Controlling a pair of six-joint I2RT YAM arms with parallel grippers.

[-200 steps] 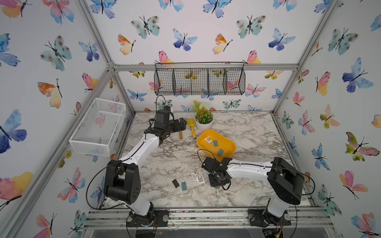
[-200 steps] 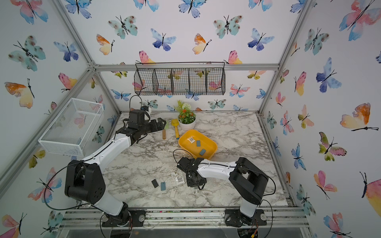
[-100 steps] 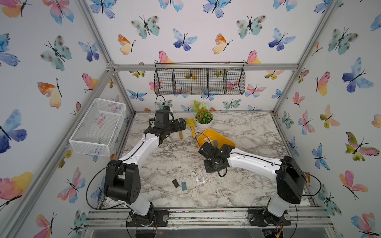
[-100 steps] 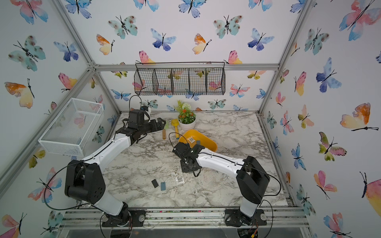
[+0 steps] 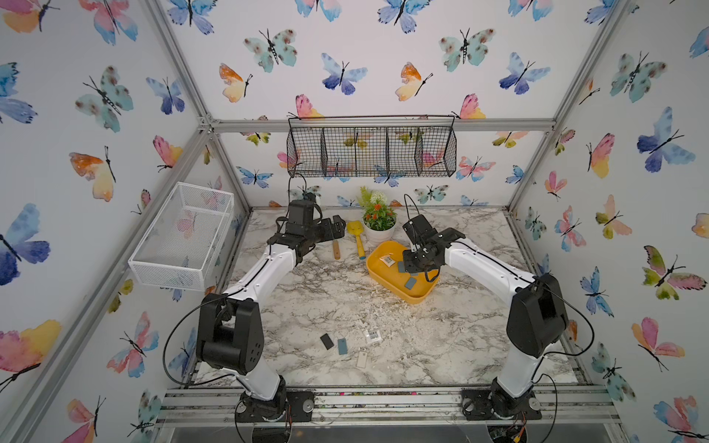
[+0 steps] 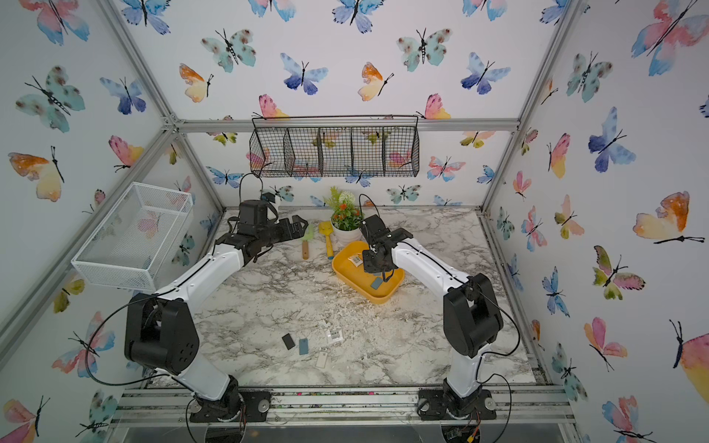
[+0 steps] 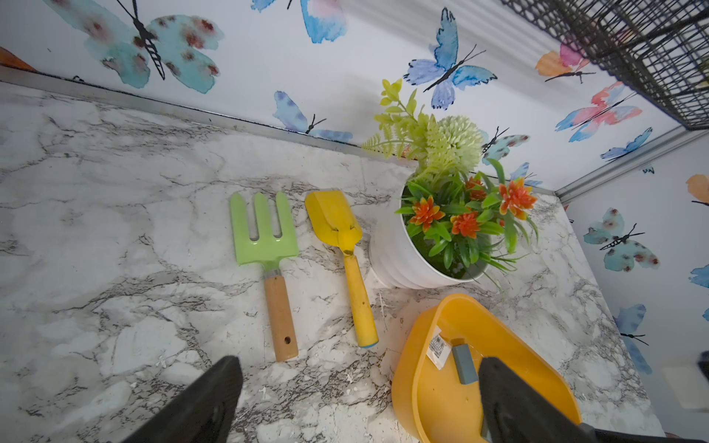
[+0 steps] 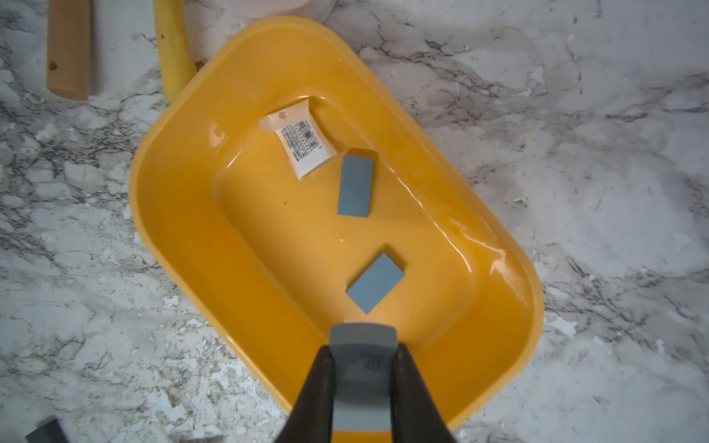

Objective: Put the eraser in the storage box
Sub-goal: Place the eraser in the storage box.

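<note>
Top views: the right gripper (image 5: 413, 264) hangs over the yellow storage box (image 5: 383, 277). The box stands toward the back of the marble table (image 5: 460, 326), just beside a potted plant (image 5: 378, 220). The left gripper (image 5: 335, 229) sits apart, beside the toy shovel (image 5: 356, 239), with its jaws spread and empty. A dark eraser (image 5: 326, 341), a blue eraser (image 5: 342, 346) and two white packets (image 5: 372, 335) lie near the front edge, well apart from the box.

Left wrist view: the open fingers frame a green hand fork (image 7: 264, 234), the shovel and one end of the box. Nothing lies between them.

Right wrist view: the jaws are clamped on the long sides of a grey eraser (image 8: 362, 345), held above the box interior close to one short wall. Two blue-grey erasers (image 8: 355, 186) and a labelled packet (image 8: 301, 144) already rest on the box floor.

Hazard: the release point appears to sit over the sloping wall, not the floor. A drop from here could strike the slope or rim and bounce out. The rubber may also cling to one pad as the jaws part and fall off-line.
</note>
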